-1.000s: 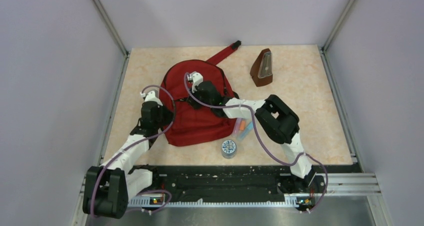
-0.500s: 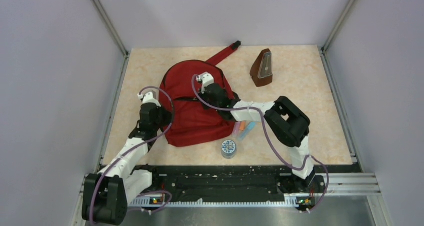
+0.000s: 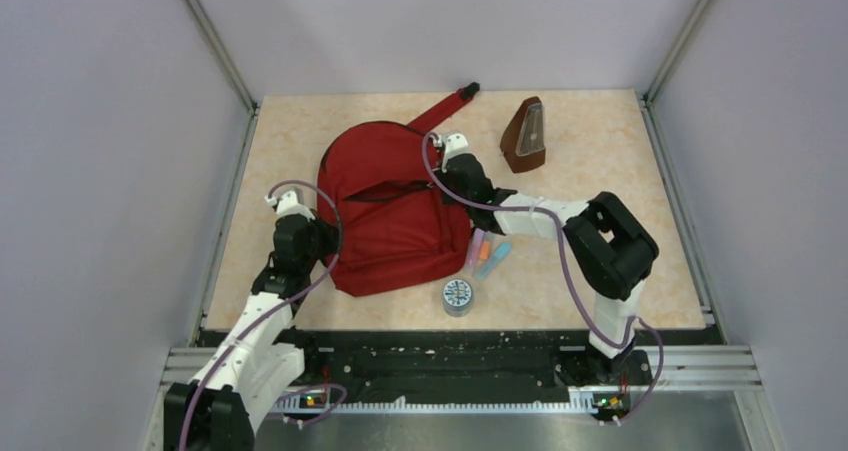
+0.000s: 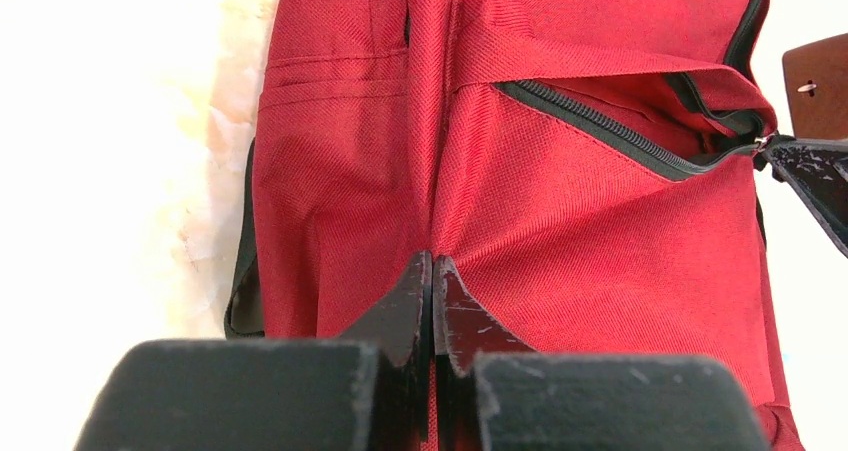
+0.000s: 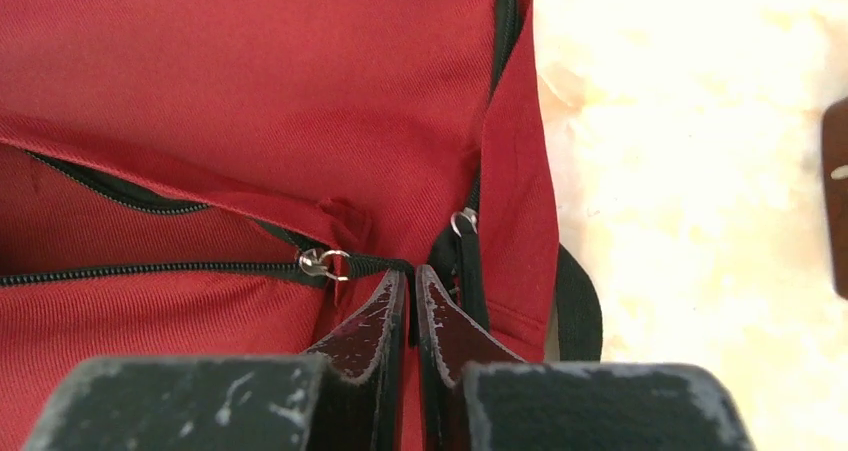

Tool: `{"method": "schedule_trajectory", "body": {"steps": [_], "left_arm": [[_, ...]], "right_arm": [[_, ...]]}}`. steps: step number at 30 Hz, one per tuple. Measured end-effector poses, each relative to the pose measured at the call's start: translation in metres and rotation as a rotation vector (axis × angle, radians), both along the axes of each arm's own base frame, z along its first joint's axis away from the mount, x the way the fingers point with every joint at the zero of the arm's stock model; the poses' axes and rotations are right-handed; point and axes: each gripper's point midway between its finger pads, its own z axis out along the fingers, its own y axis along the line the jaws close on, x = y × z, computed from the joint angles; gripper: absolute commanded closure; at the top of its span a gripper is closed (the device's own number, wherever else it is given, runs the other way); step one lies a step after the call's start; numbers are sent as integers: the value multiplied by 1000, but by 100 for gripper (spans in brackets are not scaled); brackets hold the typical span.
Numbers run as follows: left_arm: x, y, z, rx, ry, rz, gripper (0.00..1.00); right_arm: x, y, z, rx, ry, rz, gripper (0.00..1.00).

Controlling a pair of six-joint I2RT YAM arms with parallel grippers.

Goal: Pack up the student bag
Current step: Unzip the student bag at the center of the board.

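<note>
The student bag (image 3: 395, 221) is a red fabric backpack lying flat mid-table, with a black zipper slit (image 3: 385, 189) open across its front. My left gripper (image 3: 318, 237) is at the bag's left edge; in the left wrist view it (image 4: 432, 263) is shut, pinching a fold of red fabric (image 4: 560, 231). My right gripper (image 3: 452, 179) is at the bag's upper right edge; in the right wrist view it (image 5: 412, 273) is shut on the black zipper pull strap, just right of the metal slider (image 5: 318, 263). The pocket opening (image 4: 640, 146) gapes slightly.
A brown metronome (image 3: 525, 136) stands at the back right. Coloured highlighters (image 3: 488, 254) lie against the bag's right side, and a tape roll (image 3: 458, 296) sits near the front edge. A red strap (image 3: 445, 106) trails toward the back wall.
My right gripper has moved right across the bag with the zipper pull, lengthening the open slit. My left gripper has barely moved, and the fabric is stretched between them.
</note>
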Motion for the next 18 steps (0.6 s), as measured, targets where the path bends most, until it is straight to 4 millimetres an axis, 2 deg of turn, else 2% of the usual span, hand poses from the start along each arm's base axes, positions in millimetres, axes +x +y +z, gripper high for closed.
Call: {"method": "schedule_trajectory", "body": {"steps": [2, 5, 8, 10, 12, 14, 16, 18], "left_arm": [[-1, 0, 0, -1, 2, 1, 100], [-3, 3, -2, 5, 13, 10, 100], [-6, 4, -7, 11, 28, 19, 100], [-7, 5, -8, 12, 34, 20, 100], [-7, 5, -9, 12, 36, 20, 86], [-8, 5, -8, 15, 34, 18, 65], [-11, 6, -8, 21, 38, 16, 47], [-14, 7, -9, 24, 48, 15, 37]], "right_arm": [[-5, -3, -2, -7, 12, 5, 62], [-14, -14, 0, -11, 23, 12, 39], [-27, -24, 9, 2, 28, 33, 26], [-37, -30, 19, 24, 25, 41, 23], [-45, -36, 24, 31, 27, 41, 21], [-52, -43, 26, 34, 32, 28, 20], [-61, -55, 18, 19, 54, 4, 20], [-72, -70, 6, -6, 89, -32, 20]]}}
